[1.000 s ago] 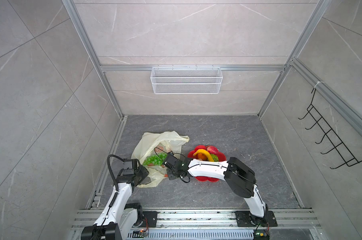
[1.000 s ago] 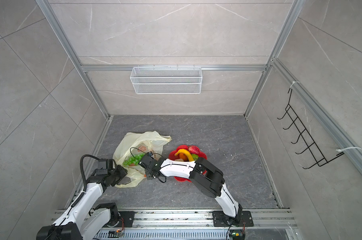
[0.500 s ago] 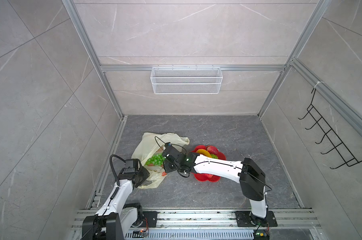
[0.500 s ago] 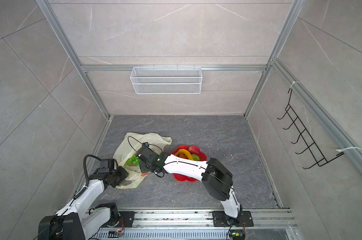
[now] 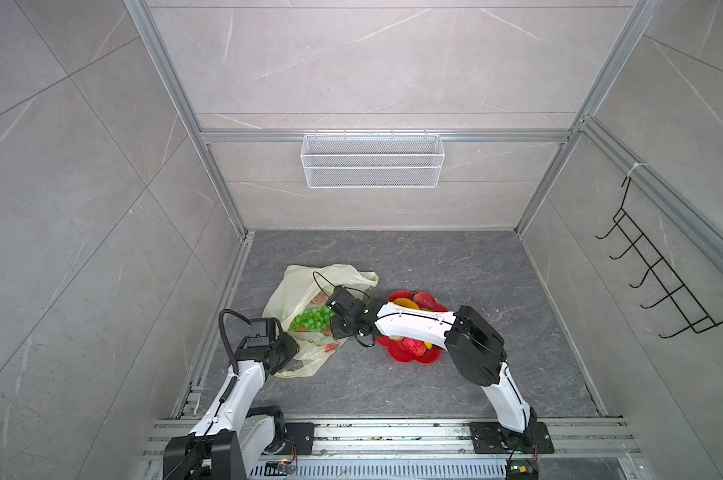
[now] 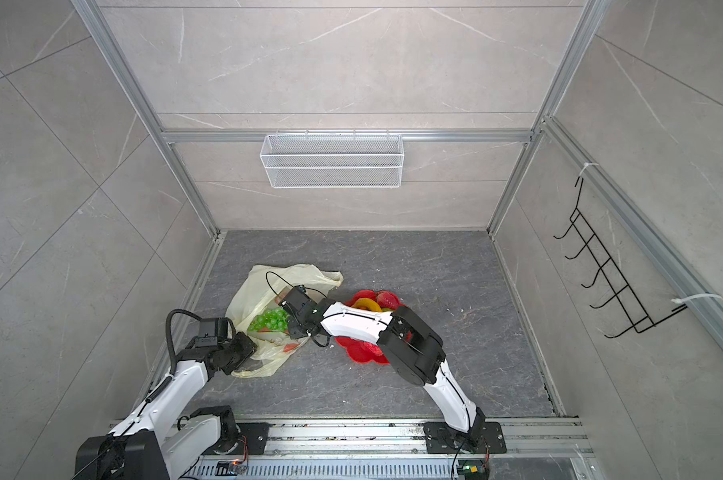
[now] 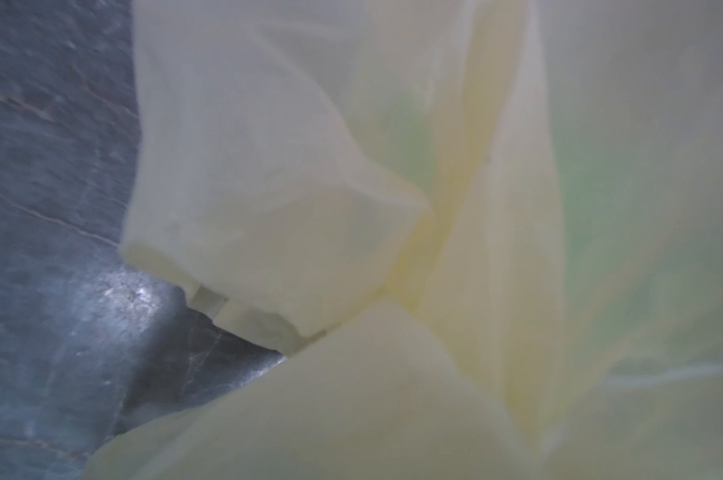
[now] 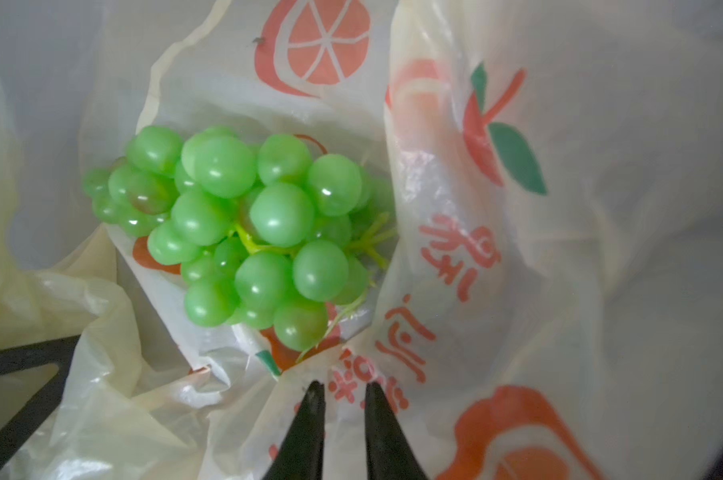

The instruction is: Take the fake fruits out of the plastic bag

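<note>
A thin pale-yellow translucent plastic bag with orange-red fruit prints (image 5: 301, 286) (image 6: 260, 286) lies crumpled on the dark grey stone-patterned floor (image 5: 434, 257), left of centre; inside its open mouth a glossy green plastic grape bunch (image 5: 312, 319) (image 6: 270, 321) rests on the printed film, plain in the right wrist view (image 8: 243, 224); the right gripper (image 5: 335, 328) (image 6: 293, 328) reaches across from the right to the bag's right edge, just beside the grapes and not touching them; in the right wrist view (image 8: 339, 395) its two black fingers (image 8: 312, 403) stand nearly together with a narrow open gap and nothing pinched between them; the left gripper (image 5: 287, 351) (image 6: 243, 351) sits at the bag's near-left edge, its tips buried in film, so whether they are apart or together cannot be told; the left wrist view shows only blurred bag film (image 7: 268, 166) over the floor; just right of the bag a red flower-shaped plastic plate (image 5: 405, 357) (image 6: 351, 345) holds a yellow plastic banana (image 5: 405, 303) (image 6: 368, 304) and a red plastic strawberry (image 5: 424, 298) (image 6: 387, 298), partly hidden under the right arm.
</note>
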Tool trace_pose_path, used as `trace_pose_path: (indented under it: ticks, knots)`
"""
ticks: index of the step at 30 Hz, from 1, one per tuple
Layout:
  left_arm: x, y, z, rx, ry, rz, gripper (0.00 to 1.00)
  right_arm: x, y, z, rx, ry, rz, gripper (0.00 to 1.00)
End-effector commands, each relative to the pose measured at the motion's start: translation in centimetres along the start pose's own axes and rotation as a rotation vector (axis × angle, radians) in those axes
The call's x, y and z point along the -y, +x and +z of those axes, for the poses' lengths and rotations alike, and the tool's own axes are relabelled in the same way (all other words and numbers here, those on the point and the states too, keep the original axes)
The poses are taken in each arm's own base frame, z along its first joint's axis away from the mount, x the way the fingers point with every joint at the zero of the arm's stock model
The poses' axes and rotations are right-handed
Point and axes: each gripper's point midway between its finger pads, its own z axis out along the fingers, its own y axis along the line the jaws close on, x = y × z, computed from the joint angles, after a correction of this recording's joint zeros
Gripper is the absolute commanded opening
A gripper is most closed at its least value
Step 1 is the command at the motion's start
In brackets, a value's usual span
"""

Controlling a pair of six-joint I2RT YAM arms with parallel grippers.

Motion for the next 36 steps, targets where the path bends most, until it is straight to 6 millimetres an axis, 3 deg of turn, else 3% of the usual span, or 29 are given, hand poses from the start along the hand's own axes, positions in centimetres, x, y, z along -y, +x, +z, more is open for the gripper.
trace_pose_path:
  ticks: [1, 15, 24, 29, 36]
  knots:
    - [0.9, -0.7, -0.5, 0.024, 0.026, 0.03, 0.36, 0.3, 0.2, 1.8, -0.014, -0.042, 0.006, 0.22]
    - [0.9, -0.8, -0.5, 0.027, 0.025, 0.029, 0.37, 0.6, 0.0, 3.7, -0.031, -0.07, 0.031, 0.18]
    - [0.9, -0.8, -0.5, 0.028, 0.026, 0.029, 0.37, -0.3, -1.3, 2.7, 0.021, -0.122, 0.038, 0.2]
    - [0.9, -0.8, -0.5, 0.027, 0.025, 0.029, 0.37, 0.7, -1.6, 3.7, 0.013, -0.082, 0.052, 0.2]
    - [0.9, -0.8, -0.4, 0.024, 0.024, 0.03, 0.37, -0.1, -2.4, 3.6, 0.039, -0.127, 0.044, 0.26]
